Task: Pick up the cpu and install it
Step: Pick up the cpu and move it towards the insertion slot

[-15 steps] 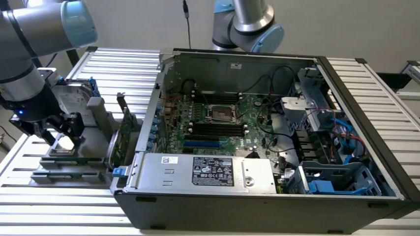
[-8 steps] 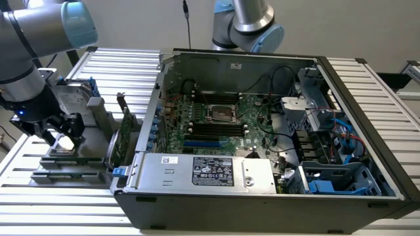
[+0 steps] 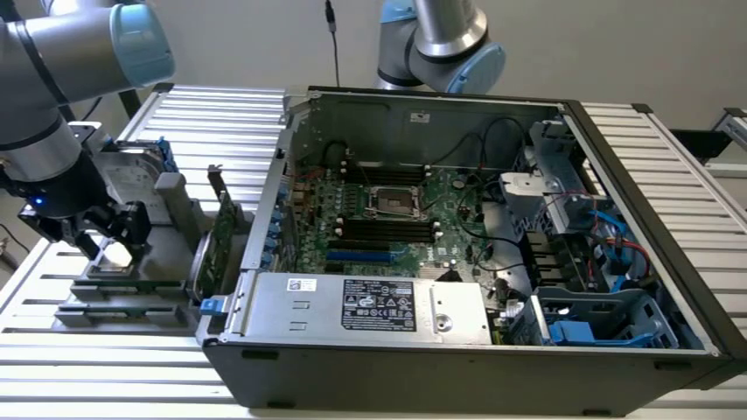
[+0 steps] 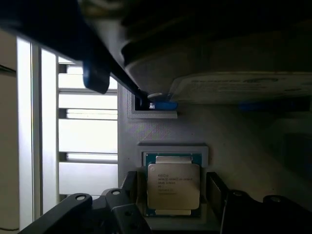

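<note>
While poised over the grey holder (image 3: 131,296) beside the computer case (image 3: 467,378), showed the hand (image 3: 114,252) open astride the cpu (image 4: 173,187); caught chip lettering from the wrist, socket (image 3: 394,202) from outside.

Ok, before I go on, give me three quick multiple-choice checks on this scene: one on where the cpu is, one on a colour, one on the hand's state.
1. Where is the cpu?
A. In the motherboard socket.
B. In the grey holder outside the computer case, at the exterior view's left.
C. On the power supply.

2. What colour is the cpu's top?
A. Silver-grey.
B. Blue.
C. Black.

3. How is the hand?
A. Shut on the cpu and lifted.
B. Shut and empty, over the case.
C. Open, fingers either side of the cpu.

Answers: 1 B, the wrist view shows it lying in the holder's recess. 2 A, its metal lid is silver-grey, with a green edge around it. 3 C, gaps show between the fingers and the chip.
</note>
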You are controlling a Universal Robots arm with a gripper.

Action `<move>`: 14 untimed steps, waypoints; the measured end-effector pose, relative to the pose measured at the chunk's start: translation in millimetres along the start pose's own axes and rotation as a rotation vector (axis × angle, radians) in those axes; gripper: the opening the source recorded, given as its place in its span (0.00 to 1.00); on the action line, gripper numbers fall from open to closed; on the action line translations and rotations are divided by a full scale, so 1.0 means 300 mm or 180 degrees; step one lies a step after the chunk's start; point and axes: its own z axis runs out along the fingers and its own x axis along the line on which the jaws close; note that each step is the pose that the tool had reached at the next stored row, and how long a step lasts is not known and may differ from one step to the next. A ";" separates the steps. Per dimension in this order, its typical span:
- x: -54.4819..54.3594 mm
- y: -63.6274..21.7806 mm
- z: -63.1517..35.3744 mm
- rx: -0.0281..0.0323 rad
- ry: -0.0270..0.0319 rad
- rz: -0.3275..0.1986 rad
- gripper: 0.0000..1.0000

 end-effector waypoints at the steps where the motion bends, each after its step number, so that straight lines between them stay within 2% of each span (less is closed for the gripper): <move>1: 0.000 0.000 0.000 0.0000 0.0000 0.0000 0.67; 7: 0.000 0.000 0.000 0.0000 0.0000 0.0000 0.65; 8: -0.001 0.000 0.000 0.0000 -0.0001 0.0000 0.58; 14: -0.002 0.000 0.000 0.0000 0.0000 0.0000 0.58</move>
